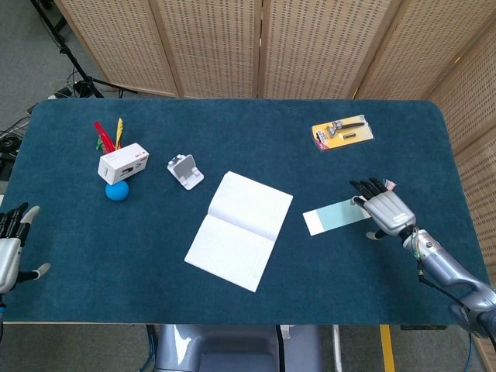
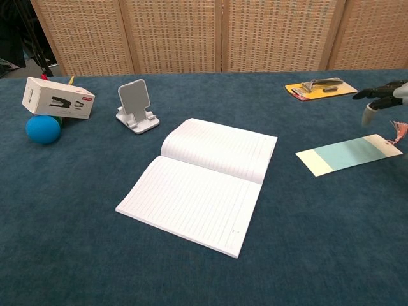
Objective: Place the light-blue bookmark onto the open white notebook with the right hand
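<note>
Your notebook (image 1: 239,230) lies open mid-table (image 1: 325,263), and the bookmark (image 1: 335,216) lies flat just to its right, not touching it. Your right hand (image 1: 384,209) sits at the bookmark's far end with fingers apart, apparently holding nothing; your left hand (image 1: 11,246) hovers open at the table's left edge.

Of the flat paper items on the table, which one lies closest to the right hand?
The light-blue bookmark, a narrow strip with a pale end, lies right by the right hand. The open white notebook sits farther toward the table's middle, apart from that hand.
</note>
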Robot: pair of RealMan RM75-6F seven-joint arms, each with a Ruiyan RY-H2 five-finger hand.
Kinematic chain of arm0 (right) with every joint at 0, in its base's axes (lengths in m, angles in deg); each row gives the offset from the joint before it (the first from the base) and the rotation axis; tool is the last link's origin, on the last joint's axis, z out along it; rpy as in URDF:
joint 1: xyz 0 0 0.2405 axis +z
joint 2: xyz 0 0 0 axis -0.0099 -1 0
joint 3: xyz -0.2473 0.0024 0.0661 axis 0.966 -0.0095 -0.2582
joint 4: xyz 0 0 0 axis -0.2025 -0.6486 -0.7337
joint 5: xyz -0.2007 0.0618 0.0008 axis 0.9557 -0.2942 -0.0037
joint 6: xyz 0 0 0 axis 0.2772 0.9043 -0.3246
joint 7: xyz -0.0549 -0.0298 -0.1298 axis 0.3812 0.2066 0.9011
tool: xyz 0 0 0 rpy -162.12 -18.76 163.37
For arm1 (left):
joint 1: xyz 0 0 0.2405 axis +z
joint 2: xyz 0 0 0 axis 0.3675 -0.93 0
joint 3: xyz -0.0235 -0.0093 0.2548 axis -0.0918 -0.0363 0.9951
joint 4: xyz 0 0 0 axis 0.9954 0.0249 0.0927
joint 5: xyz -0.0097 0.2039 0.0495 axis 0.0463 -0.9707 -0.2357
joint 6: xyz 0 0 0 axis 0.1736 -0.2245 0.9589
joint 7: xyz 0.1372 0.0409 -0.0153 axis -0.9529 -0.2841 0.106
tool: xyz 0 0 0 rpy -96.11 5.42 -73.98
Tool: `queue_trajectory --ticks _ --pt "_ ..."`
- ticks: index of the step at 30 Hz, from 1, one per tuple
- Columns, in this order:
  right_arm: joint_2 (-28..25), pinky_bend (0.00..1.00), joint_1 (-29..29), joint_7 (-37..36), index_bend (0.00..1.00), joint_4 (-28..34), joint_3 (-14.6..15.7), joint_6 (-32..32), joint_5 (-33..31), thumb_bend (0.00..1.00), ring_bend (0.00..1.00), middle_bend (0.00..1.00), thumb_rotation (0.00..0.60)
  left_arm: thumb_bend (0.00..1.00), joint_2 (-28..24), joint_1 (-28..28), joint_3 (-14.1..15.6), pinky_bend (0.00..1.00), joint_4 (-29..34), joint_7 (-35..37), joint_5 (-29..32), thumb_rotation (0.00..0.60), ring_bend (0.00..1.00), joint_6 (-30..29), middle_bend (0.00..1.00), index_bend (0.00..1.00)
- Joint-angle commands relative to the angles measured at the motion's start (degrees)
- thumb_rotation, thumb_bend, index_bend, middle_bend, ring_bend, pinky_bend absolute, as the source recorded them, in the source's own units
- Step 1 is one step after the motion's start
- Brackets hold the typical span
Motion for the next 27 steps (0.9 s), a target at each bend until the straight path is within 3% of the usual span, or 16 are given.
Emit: queue_trajectory --ticks 1,12,27 --pt "1.48 0.00 1.97 -1.97 0.28 -1.94 0.86 -1.20 1.47 0.00 0.00 0.00 0.600 0.00 0.18 -0.42 -0.32 0.00 -0.19 -0.33 0.73 0.600 0.00 0.61 0.00 0.00" --pt "5.07 0.00 6.73 -4.02 0.28 -5.71 3.43 -4.77 3.76 0.00 0.00 0.00 0.600 0.00 0.33 -1.02 -0.16 0.00 -0.59 -0.11 0.93 0.600 0.00 1.52 0.00 0.00" --pt "7.71 0.00 9.65 -2.70 0.28 -7.81 2.86 -7.88 0.94 0.00 0.00 0.00 0.600 0.00 0.24 -1.29 -0.06 0.00 -0.75 0.19 1.31 0.600 0.00 1.86 0.00 0.00"
